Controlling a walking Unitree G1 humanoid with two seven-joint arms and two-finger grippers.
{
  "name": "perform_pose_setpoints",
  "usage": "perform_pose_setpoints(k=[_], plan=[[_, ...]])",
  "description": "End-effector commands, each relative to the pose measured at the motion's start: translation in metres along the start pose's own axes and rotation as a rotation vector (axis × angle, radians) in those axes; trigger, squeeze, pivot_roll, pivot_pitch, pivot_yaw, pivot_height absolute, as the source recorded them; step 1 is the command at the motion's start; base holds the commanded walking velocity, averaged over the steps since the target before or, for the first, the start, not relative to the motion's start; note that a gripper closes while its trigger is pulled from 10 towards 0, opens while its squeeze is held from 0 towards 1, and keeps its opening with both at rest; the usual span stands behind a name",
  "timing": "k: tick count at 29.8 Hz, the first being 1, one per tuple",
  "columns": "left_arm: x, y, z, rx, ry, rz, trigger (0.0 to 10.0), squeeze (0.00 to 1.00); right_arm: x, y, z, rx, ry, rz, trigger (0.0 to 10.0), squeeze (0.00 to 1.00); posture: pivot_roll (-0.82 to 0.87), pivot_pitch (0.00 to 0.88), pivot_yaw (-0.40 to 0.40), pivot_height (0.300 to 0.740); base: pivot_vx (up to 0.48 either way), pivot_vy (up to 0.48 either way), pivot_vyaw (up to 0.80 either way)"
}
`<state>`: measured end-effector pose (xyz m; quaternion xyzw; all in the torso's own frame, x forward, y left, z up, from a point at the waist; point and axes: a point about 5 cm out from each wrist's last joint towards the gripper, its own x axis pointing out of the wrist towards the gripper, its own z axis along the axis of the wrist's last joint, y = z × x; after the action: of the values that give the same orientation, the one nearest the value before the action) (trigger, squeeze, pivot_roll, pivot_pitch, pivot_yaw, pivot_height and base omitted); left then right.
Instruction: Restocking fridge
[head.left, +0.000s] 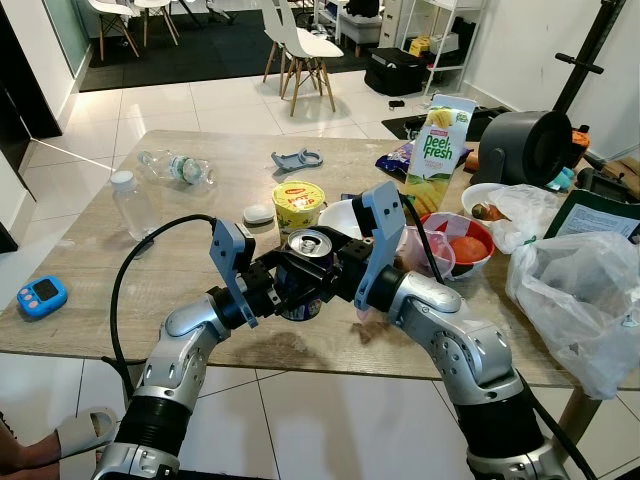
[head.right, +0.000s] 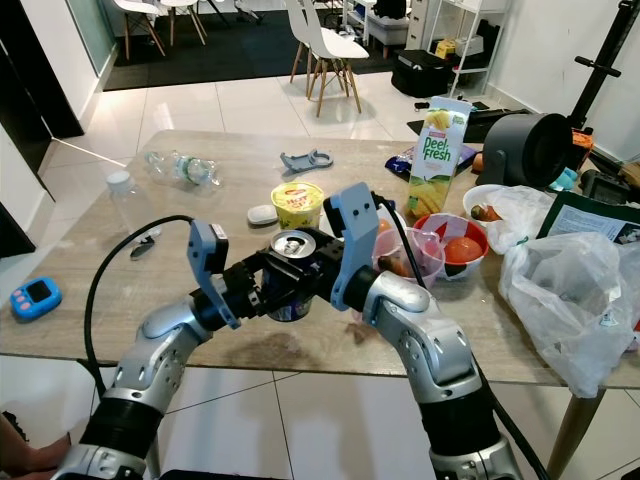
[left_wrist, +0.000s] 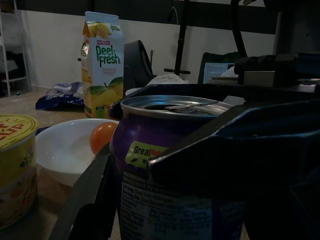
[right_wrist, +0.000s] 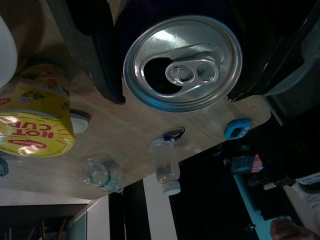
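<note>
White floor tiles and a pale wooden table (head.left: 200, 200) set the scene, with white chairs (head.left: 305, 50) standing in the room beyond. Above the table, a purple drink can (head.left: 305, 270), its tab already pulled open, is held upright with both of the robot's arms closed in on it. The left gripper (head.left: 285, 285) reaches in from the robot's left, its black fingers (left_wrist: 85, 195) pressed against the can's side; the right gripper (head.left: 335, 275) comes from the robot's right and its fingers (right_wrist: 102, 60) bracket the can's top rim, so the can is held between the two. Just behind the can sits a yellow cup of instant noodles (head.left: 299, 205) beside a small white lid-like object (head.left: 258, 213), and a white bowl (left_wrist: 70, 147) holding an orange-coloured round item. A tall Peel Fresh juice carton (head.left: 440, 150) stands farther back on the robot's right, next to a red bowl (head.left: 462, 240) and white plastic bags (head.left: 580, 290). On the robot's left side of the table, one clear plastic bottle (head.left: 130, 205) stands upright and another (head.left: 178, 166) lies on its side, well apart from the can. A blue handheld device (head.left: 41, 294) lies on the table
</note>
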<state>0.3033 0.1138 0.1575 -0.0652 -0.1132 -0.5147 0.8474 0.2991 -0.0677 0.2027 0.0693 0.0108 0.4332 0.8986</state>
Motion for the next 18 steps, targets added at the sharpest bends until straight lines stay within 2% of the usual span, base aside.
perform_pose_setpoints(k=[1,2,3,4,6,7,8,18], plan=[[0.0072,-0.0036,0.0079,0.019,-0.028,-0.034,10.0,0.0,0.0006,0.0026,-0.0067,0.005,0.028,0.012,10.0,0.0,0.08,0.015,0.005,0.74,0.0,0.0,0.0],[0.0064,-0.003,0.0067,0.013,-0.021,-0.027,10.0,0.0,0.0006,0.0026,-0.0065,0.004,0.028,0.012,10.0,0.0,0.08,0.014,0.005,0.74,0.0,0.0,0.0],[0.0057,-0.0025,0.0058,0.009,-0.016,-0.022,9.0,0.0,0.0007,0.0026,-0.0063,0.002,0.026,0.012,10.0,0.0,0.08,0.016,0.004,0.74,0.0,0.0,0.0],[0.0052,-0.0025,0.0052,0.006,-0.013,-0.02,0.0,0.0,0.0006,0.0026,-0.0062,0.001,0.026,0.012,10.0,0.0,0.08,0.016,0.004,0.74,0.0,0.0,0.0],[0.0049,-0.0025,0.0049,0.005,-0.01,-0.02,0.0,0.0,0.0006,0.0026,-0.006,0.0,0.025,0.012,10.0,0.0,0.08,0.016,0.003,0.74,0.0,0.0,0.0],[0.0047,-0.0026,0.0049,0.004,-0.007,-0.02,3.9,0.0,0.0006,0.0026,-0.0059,-0.001,0.025,0.012,10.0,0.0,0.08,0.016,0.003,0.74,0.0,0.0,0.0],[0.0043,-0.0024,0.005,0.007,-0.003,-0.016,10.0,0.0,0.0007,0.0027,-0.0058,-0.001,0.024,0.012,10.0,0.0,0.08,0.016,0.003,0.74,0.0,0.0,0.0],[0.0039,-0.0012,0.0055,0.015,0.007,-0.008,10.0,0.0,0.0004,0.0027,-0.0055,-0.002,0.022,0.012,10.0,0.0,0.08,0.018,0.003,0.74,0.0,0.0,0.0]])
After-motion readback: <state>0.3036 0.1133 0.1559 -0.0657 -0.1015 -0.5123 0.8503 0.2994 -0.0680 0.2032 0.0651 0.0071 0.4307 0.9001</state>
